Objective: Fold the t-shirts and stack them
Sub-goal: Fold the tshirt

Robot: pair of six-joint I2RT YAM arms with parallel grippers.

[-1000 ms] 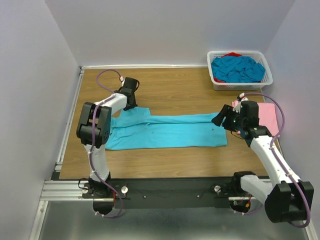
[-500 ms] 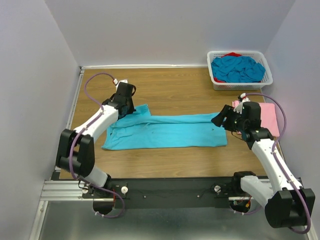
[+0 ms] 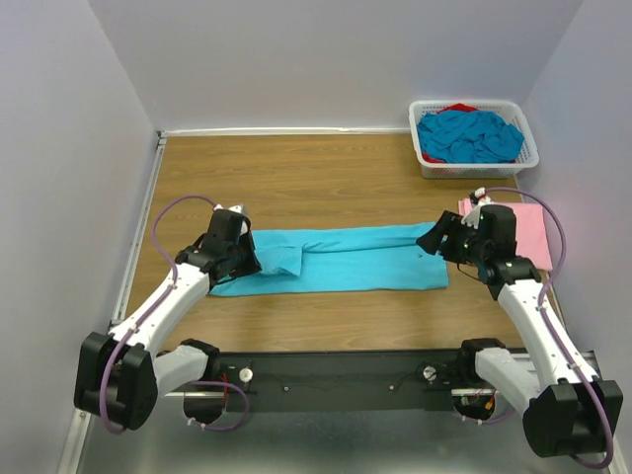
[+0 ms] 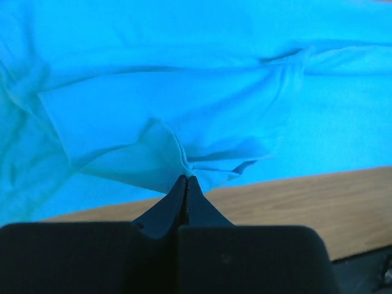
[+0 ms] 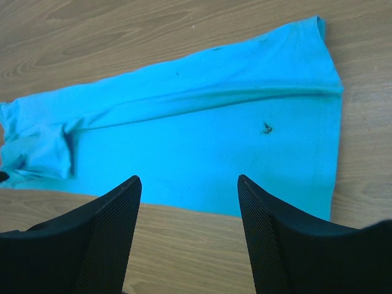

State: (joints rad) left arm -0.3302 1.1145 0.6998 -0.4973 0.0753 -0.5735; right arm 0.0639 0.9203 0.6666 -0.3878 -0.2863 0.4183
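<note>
A turquoise t-shirt lies as a long folded strip across the middle of the table. Its left end is doubled over onto itself. My left gripper is at that end, shut on a pinched fold of the cloth, and its fingertips meet with fabric between them. My right gripper hovers over the shirt's right end, open, with nothing between its fingers. The shirt spreads out below it. A pale pink t-shirt lies flat at the right edge, partly hidden by the right arm.
A white lattice basket at the back right holds a heap of turquoise shirts and a bit of red cloth. Walls close in the table on three sides. Bare wood shows behind the shirt and in front of it.
My left gripper moved from the back toward the near side, bringing the pinched fold with it. The strip still reaches about as far left. The right gripper barely moved.
</note>
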